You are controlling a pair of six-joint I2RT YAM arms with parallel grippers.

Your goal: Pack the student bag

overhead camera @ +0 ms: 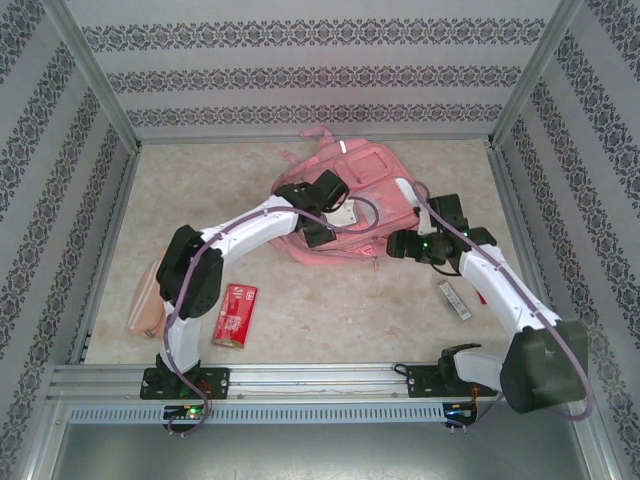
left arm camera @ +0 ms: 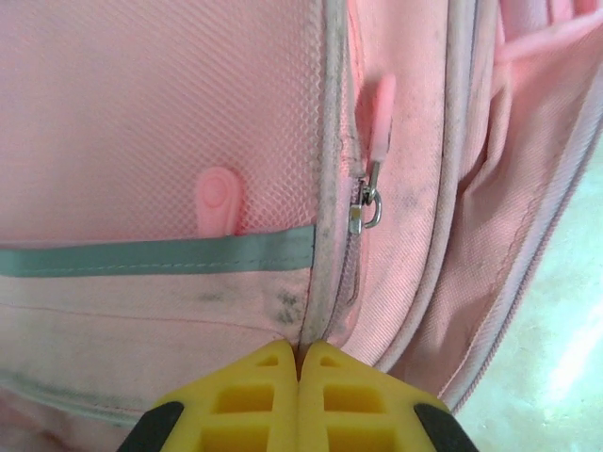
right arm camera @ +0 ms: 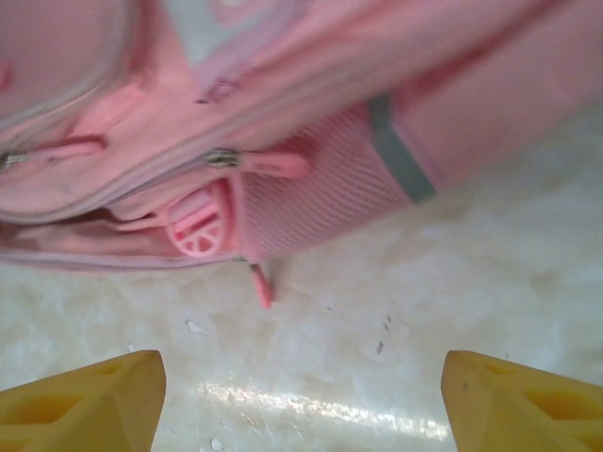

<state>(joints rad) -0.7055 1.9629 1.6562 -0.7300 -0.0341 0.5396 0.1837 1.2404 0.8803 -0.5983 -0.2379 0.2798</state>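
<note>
**Arms close in on the bag.** A pink student bag (overhead camera: 350,190) lies flat toward 12 o'clock on the table (overhead camera: 330,325) as two robot arms work at its near side.

The left gripper (left arm camera: 300,369) sits on the bag's face. Its yellow fingertips are pressed fully together where a piped seam runs down to them, and whether a fold of cloth is nipped between them cannot be told. At 1 o'clock from those tips hangs a metal zip slider (left arm camera: 366,205), with its pink pull tab (left arm camera: 381,115) above. A grey reflective strip (left arm camera: 160,255) crosses at 10 o'clock.

The right gripper (right arm camera: 301,395), at the bag's 4 o'clock corner in the overhead view, hovers over bare tabletop. Its jaws are spread wide and empty, and a second zip pull (right arm camera: 273,166) lies ahead at 12 o'clock.

A red packet (overhead camera: 234,314) waits at 8 o'clock on the table, well apart from the bag. A small pale bar (overhead camera: 454,299) lies at 4 o'clock.

The step in hand appears to be opening the bag, since nothing looks packed yet and no compartment plainly gapes. The next move likely calls for one gripper to pin the fabric while the other closes on a pull tab and draws it along the zip.
</note>
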